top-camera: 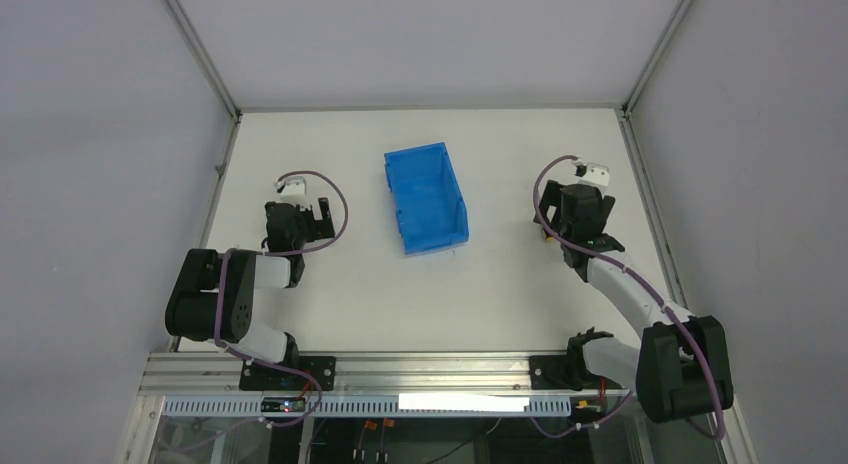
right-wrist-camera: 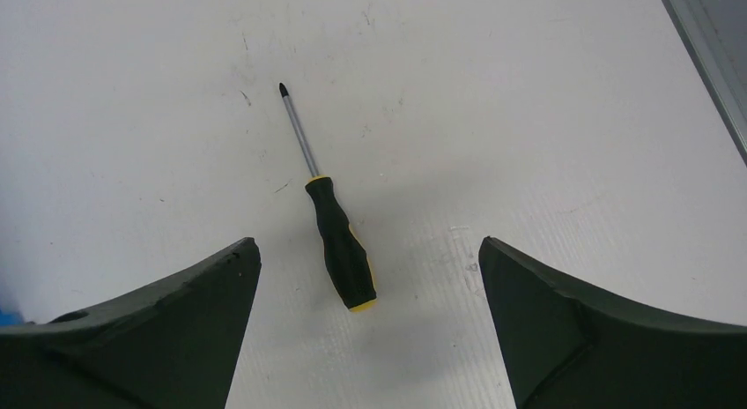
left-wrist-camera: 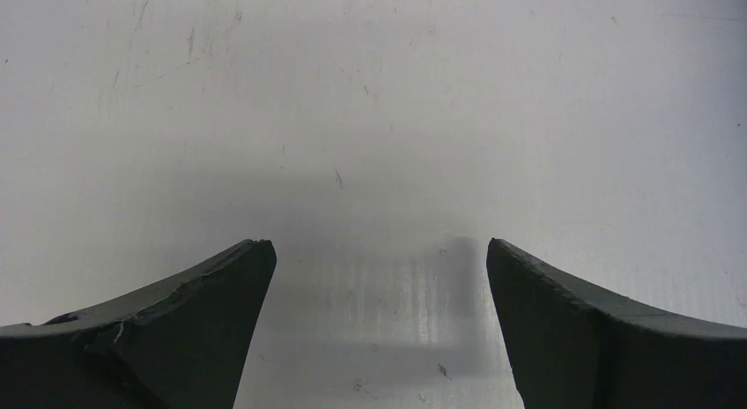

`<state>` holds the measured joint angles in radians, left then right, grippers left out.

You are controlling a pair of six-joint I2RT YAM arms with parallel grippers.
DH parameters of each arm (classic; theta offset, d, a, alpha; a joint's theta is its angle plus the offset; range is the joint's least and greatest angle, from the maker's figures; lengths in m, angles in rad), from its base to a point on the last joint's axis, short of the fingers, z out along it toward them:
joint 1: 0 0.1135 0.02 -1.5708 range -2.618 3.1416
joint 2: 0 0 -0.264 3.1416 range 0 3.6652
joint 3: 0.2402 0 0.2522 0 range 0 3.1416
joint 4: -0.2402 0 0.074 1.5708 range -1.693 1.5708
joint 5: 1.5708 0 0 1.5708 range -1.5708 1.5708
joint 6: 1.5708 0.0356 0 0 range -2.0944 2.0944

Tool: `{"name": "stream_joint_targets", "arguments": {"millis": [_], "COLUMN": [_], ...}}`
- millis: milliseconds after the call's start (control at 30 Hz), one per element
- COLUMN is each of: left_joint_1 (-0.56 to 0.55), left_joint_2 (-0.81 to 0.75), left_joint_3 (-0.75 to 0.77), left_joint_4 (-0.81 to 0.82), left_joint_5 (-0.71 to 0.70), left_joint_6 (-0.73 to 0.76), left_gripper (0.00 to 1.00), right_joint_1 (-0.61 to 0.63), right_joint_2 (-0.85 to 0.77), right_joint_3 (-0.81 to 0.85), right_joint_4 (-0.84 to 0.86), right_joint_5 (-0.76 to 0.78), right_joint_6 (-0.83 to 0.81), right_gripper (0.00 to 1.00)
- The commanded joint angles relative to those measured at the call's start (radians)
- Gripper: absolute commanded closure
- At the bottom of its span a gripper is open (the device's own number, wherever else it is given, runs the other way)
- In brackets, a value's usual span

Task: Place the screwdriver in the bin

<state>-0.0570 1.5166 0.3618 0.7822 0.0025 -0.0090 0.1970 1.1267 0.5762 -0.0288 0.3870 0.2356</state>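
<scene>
On my left, the left gripper [left-wrist-camera: 379, 250] hangs over bare white table [top-camera: 480, 294], with its jaws spread wide and nothing between them. Its wrist camera shows only the scuffed surface and the fingers' shadow.

In the middle of the table stands the bin [top-camera: 427, 196], bright blue. It is turned a little off square and sits well apart from both arms.

On my right, the right gripper [right-wrist-camera: 367, 241] is also wide open and has hold of nothing. Through its wrist camera I see the screwdriver [right-wrist-camera: 339, 241] lying flat on the table, out of the bin and to the right of it. The black and yellow handle sits in the gap between the two fingers, a bit closer to the left one, and touches neither. The thin shaft points away from the gripper and leans slightly left. From overhead I can make out only a speck of yellow at the edge of the right wrist, since the gripper covers most of the screwdriver. I cannot tell how high the fingers sit above it.
</scene>
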Motion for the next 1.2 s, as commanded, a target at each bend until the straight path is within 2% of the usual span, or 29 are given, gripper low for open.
{"name": "stream_joint_targets", "arguments": {"millis": [0, 233, 333, 400, 500, 667, 1000, 1033, 1167], "left_joint_1": [0.006, 0.006, 0.006, 0.006, 0.006, 0.006, 0.006, 0.006, 0.006], "left_joint_2": [-0.009, -0.009, -0.009, -0.009, -0.009, -0.009, -0.009, -0.009, -0.009], "left_joint_3": [0.020, 0.020, 0.020, 0.020, 0.020, 0.020, 0.021, 0.020, 0.020], "left_joint_4": [0.026, 0.026, 0.027, 0.026, 0.026, 0.026, 0.026, 0.026, 0.026], "left_joint_5": [0.011, 0.011, 0.010, 0.010, 0.011, 0.010, 0.010, 0.010, 0.011], "left_joint_6": [0.000, 0.000, 0.000, 0.000, 0.000, 0.000, 0.000, 0.000, 0.000], "left_gripper": [0.00, 0.00, 0.00, 0.00, 0.00, 0.00, 0.00, 0.00, 0.00], "right_joint_1": [0.000, -0.007, -0.037, -0.045, -0.047, -0.047, -0.047, -0.048, -0.047], "right_joint_2": [0.014, 0.160, 0.315, 0.407, 0.520, 0.650, 0.757, 0.761, 0.768], "right_joint_3": [0.049, 0.294, 0.456, 0.551, 0.636, 0.711, 0.696, 0.694, 0.707], "right_joint_4": [0.041, -0.317, -0.533, -0.611, -0.692, -0.731, -0.699, -0.692, -0.701], "right_joint_5": [0.053, 0.015, -0.009, -0.070, -0.154, -0.161, -0.183, -0.194, -0.220], "right_joint_6": [0.033, 0.001, 0.013, -0.021, -0.058, -0.090, -0.141, -0.147, -0.163], "right_gripper": [0.02, 0.02, 0.02, 0.02, 0.09, 0.22, 0.55, 0.60, 0.93]}}
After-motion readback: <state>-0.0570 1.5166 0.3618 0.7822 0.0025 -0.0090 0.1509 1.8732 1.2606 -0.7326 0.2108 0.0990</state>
